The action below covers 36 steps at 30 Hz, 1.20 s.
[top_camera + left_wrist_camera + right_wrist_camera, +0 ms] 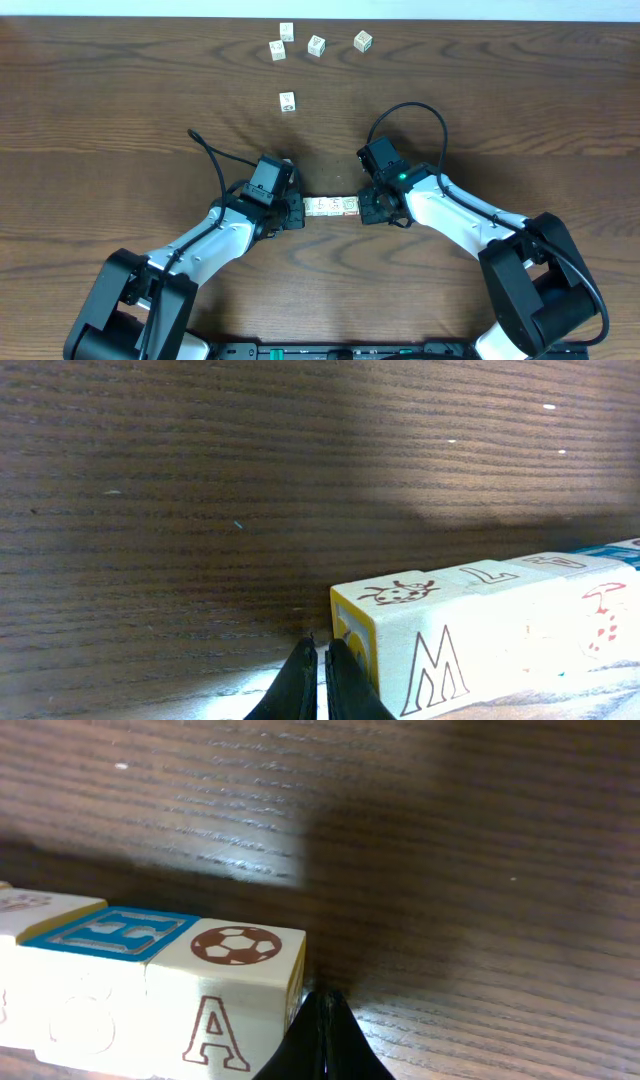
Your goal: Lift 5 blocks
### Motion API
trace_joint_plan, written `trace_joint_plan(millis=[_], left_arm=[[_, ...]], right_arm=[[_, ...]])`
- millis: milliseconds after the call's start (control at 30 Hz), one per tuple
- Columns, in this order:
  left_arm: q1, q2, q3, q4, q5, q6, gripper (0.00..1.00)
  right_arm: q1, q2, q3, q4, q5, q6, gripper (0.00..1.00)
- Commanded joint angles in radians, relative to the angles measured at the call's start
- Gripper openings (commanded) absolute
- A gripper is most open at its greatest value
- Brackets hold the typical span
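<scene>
Cream-white blocks (332, 206) on dark brown, fine-grained counter (120, 110)
Marks: ladybird block (400, 650) brown ladybird on top, brown outlined M on side, yellow-bordered end; football block (225, 990) brown ball, brown A; H block (110, 935) blue top, pale letter

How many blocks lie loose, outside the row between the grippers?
5. Far side: top block, left block, middle block, right block. Closer in: lone block. None looks hidden.
</scene>
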Motion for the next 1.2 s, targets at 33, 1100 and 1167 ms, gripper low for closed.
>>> trace_joint_plan(millis=[33, 1100, 1167], left_arm=[[-0.021, -0.011, 0.042, 0.018, 0.077, 0.002, 0.07], [-0.021, -0.011, 0.042, 0.018, 0.077, 0.002, 0.07], [-0.021, -0.011, 0.042, 0.018, 0.077, 0.002, 0.07]], right_arm=[[0.031, -0.001, 0.026, 0.016, -0.039, 0.043, 0.01], [-0.003, -0.011, 0.040, 0.006, 0.106, 0.052, 0.01], [-0.007, -0.011, 0.046, 0.005, 0.105, 0.052, 0.01]])
